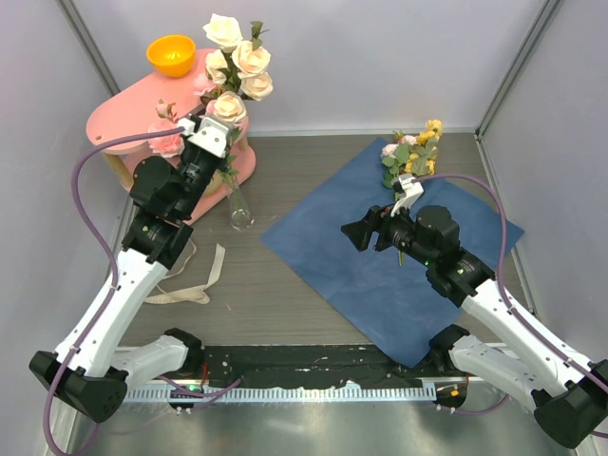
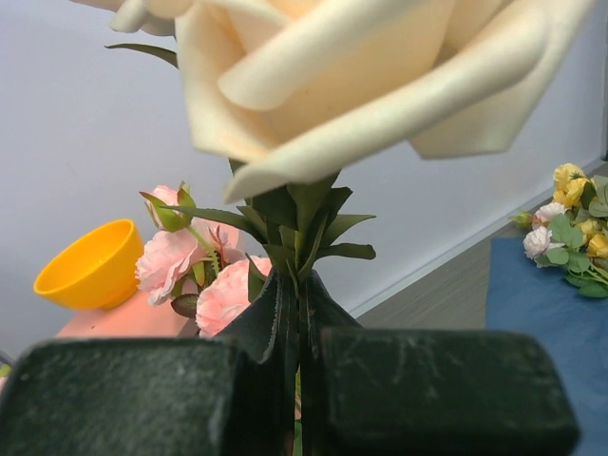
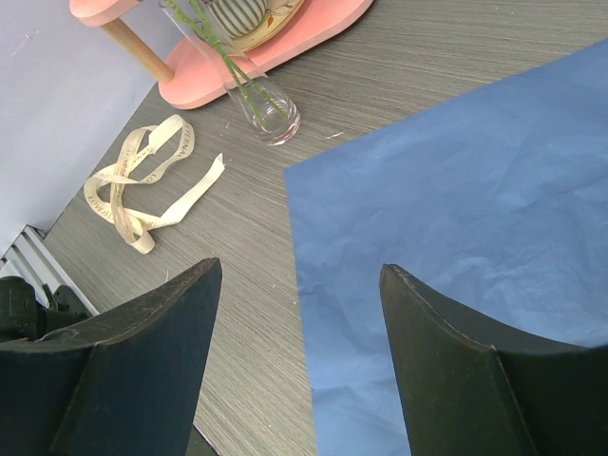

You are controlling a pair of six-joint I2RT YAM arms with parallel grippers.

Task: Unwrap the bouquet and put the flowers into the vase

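Here, left pincer (image 2: 299, 399) clenched on flowers (image 1: 237, 59), right pincer (image 3: 299, 361) released, ribbon (image 3: 142, 180) print unreadable.

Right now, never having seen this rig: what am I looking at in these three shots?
Two black-and-white robot arms are bolted at the table's near edge. The overhead shot sees both; the other two come from cameras on each wrist. The left end effector is shut on the stems of cream roses, whose stems reach into the narrow clear glass vase. The right end effector hangs open and empty over the unfolded blue paper sheet. A loose cream ribbon and a small pink-and-yellow flower bunch lie there too.
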